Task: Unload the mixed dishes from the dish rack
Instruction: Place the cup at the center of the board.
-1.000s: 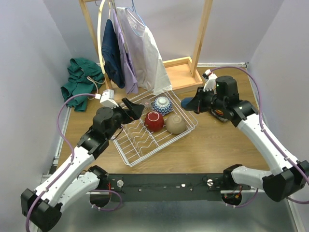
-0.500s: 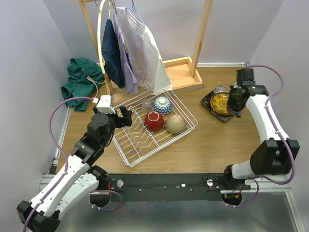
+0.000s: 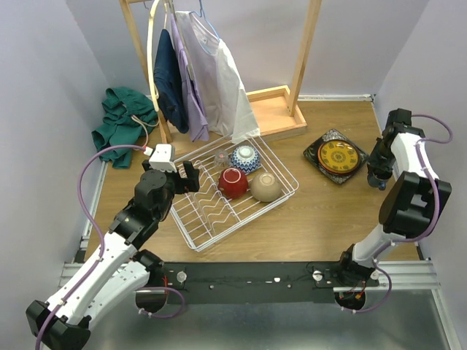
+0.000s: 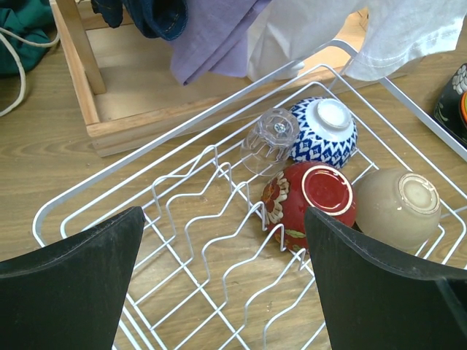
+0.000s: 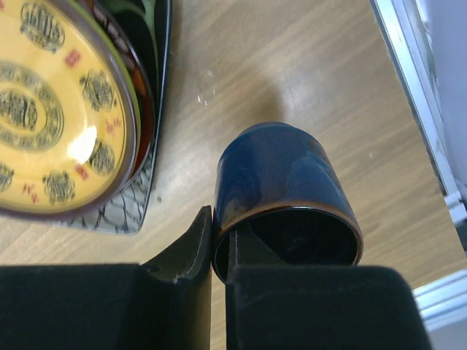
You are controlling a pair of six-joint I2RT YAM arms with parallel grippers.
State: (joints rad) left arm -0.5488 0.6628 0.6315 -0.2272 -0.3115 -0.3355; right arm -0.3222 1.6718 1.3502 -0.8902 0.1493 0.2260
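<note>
While right gripper [image 5: 219,244] pinches: blue cup [image 5: 281,175]; plates [image 5: 58,109] beside fingers, out.
Left gripper [image 4: 222,219]: wide; bowls [image 4: 314,197], glass [image 4: 270,138] ahead in dish rack [image 3: 208,211].

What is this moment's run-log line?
left gripper: open at dish rack; right gripper: shut on blue cup beside plates; racked: three bowls, glass

A robot test cell dressed as a home. Plain pale walls [image 3: 44,87] box in a wooden desk [image 3: 321,219]. A left arm [image 3: 109,255] and right arm [image 3: 408,204] stand on a black rail [image 3: 248,277] at the bottom. The props are household ones: a clothes stand [image 3: 307,51] with garments [image 3: 219,80] at upper left and a dish rack [image 3: 208,215] at centre.
</note>
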